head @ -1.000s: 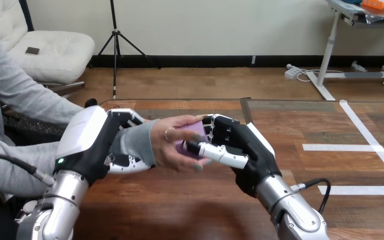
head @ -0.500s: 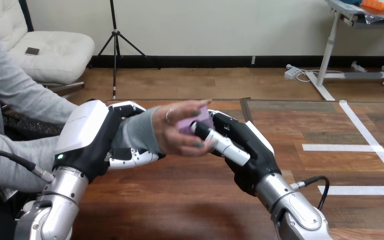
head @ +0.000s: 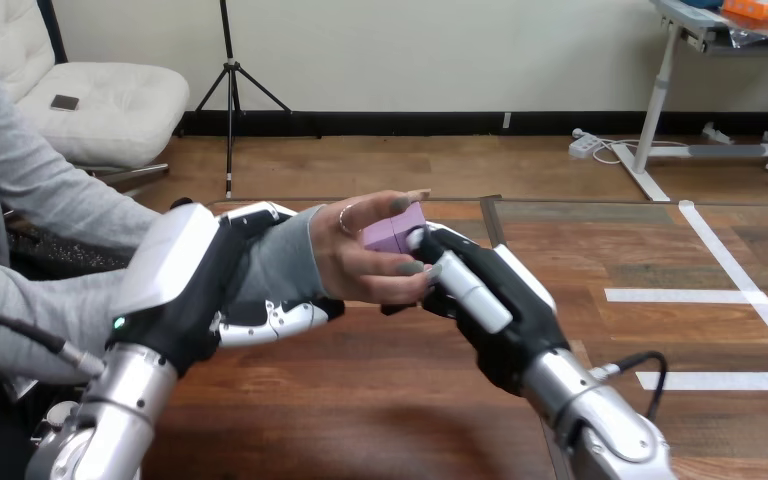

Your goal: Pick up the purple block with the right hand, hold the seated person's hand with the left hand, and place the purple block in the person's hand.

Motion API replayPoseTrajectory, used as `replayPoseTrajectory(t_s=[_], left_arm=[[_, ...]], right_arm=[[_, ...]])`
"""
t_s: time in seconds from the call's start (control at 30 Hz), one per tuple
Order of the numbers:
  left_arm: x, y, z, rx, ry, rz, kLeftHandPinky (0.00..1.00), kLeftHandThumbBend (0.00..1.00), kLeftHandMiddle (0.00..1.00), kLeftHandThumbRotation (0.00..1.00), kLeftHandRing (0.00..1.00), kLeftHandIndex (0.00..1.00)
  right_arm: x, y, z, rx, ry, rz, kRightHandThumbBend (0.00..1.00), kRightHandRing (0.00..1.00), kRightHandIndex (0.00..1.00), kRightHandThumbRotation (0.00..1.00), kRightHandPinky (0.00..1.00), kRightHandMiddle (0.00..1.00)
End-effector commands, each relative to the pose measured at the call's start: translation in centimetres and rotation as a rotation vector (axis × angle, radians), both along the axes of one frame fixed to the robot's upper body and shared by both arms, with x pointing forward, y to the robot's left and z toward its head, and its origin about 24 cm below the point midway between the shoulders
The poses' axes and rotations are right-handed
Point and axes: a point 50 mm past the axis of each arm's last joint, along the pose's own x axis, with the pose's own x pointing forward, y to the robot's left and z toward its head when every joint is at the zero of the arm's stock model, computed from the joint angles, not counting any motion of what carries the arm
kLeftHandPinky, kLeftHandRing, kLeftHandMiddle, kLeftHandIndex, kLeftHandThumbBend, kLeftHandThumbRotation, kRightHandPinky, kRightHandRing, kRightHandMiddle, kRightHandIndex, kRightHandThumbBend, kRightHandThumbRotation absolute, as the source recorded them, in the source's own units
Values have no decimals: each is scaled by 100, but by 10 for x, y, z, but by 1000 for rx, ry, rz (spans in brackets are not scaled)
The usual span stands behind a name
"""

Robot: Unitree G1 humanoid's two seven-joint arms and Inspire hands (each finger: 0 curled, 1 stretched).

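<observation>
The block (head: 392, 229) lies in the person's hand (head: 355, 262); the left hand (head: 185, 280) has its fingers curled round the wrist (head: 282, 265) just behind that hand. The right hand (head: 500, 300) touches the block from the side opposite the wrist; whether it grips the block, I cannot tell.

The table (head: 360, 410) is lying bare in front of both arms and out to the right, with flat white tape lines (head: 720, 295) crossing it there. The middle is being blocked. The person's hand (head: 360, 265) is hanging above the wood, the left hand (head: 175, 285) is opening its fingers (head: 270, 318) round the person's wrist (head: 278, 268), and the right hand (head: 495, 300) is crowding in from the right, touching the purple block (head: 392, 230).
</observation>
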Motion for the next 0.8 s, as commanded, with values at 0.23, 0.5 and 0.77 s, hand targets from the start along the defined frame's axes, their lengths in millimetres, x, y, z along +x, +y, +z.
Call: replayPoseTrajectory(t_s=[0.23, 0.5, 0.77], left_arm=[[-8, 2, 17, -137, -38, -63, 53, 73, 71, 48, 66, 71], [-15, 5, 12, -243, -27, -95, 51, 73, 70, 51, 65, 71], [-24, 10, 9, -336, -1, -111, 50, 79, 69, 54, 65, 72]], right_arm=[[-3, -21, 8, 18, -54, -32, 82, 73, 81, 83, 60, 79], [-8, -30, 5, 17, -38, -39, 83, 74, 82, 85, 61, 80], [-13, -39, 1, 8, -13, -52, 89, 75, 83, 86, 63, 80]])
